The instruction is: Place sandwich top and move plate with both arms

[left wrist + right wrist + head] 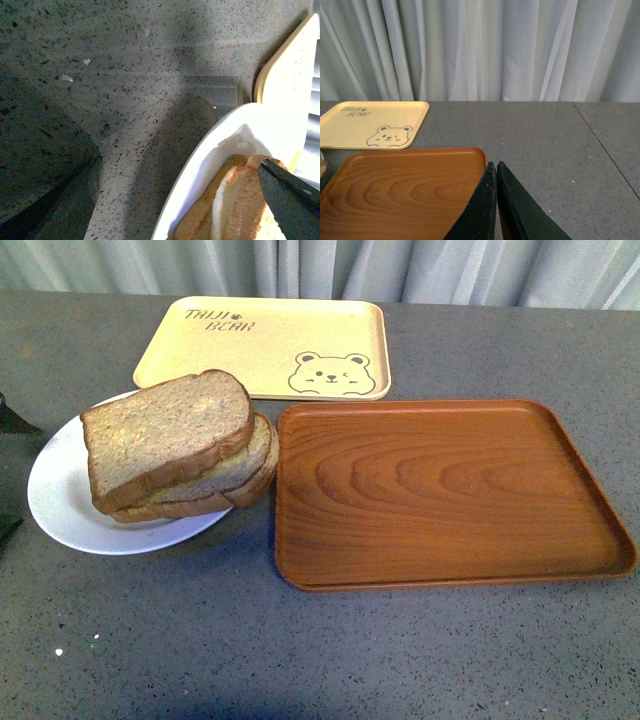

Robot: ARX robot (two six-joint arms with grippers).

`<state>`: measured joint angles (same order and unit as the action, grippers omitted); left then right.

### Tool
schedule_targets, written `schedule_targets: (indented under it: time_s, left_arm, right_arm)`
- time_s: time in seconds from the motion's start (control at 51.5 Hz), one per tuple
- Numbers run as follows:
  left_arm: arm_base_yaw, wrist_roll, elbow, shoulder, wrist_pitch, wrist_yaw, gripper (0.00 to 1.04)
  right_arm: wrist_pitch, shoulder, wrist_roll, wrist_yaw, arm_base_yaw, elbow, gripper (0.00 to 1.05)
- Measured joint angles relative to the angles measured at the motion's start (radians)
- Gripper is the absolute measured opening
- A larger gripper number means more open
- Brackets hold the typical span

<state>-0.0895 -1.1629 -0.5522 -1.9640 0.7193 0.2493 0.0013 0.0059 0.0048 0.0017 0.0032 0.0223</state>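
sandwich top (165,435) lies on the stacked slices (243,472) on the plate (60,502); left gripper (177,165) jaws stand apart at its rim, right gripper (496,167) jaws pressed together.

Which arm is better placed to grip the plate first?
Left. The left gripper is open right at the plate rim; the right gripper is shut, across the wooden tray from it.
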Motion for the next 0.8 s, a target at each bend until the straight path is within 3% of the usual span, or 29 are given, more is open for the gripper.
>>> schedule_targets:
  time_s: [0.117,0.194,0.466,0.602,0.796]
  left_arm:
    - [0.005,-0.022,0.003,-0.013,0.012,0.003,0.80]
    - [0.010,-0.040,0.014,-0.020,0.021,0.013,0.64]
    - [0.011,-0.055,0.040,-0.020,0.037,0.051,0.23]
    - [0.008,-0.050,0.055,-0.008,0.063,0.091,0.06]
    - [-0.008,-0.065,0.092,0.055,0.100,0.122,0.03]
  right_arm:
    - [0.000,0.000,0.000,0.000,0.000,0.000,0.21]
    - [0.000,0.000,0.000,0.000,0.000,0.000,0.36]
    - [0.000,0.000,0.000,0.000,0.000,0.000,0.75]
    - [0.000,0.000,0.000,0.000,0.000,0.000,0.97]
    - [0.000,0.000,0.000,0.000,0.000,0.000,0.96]
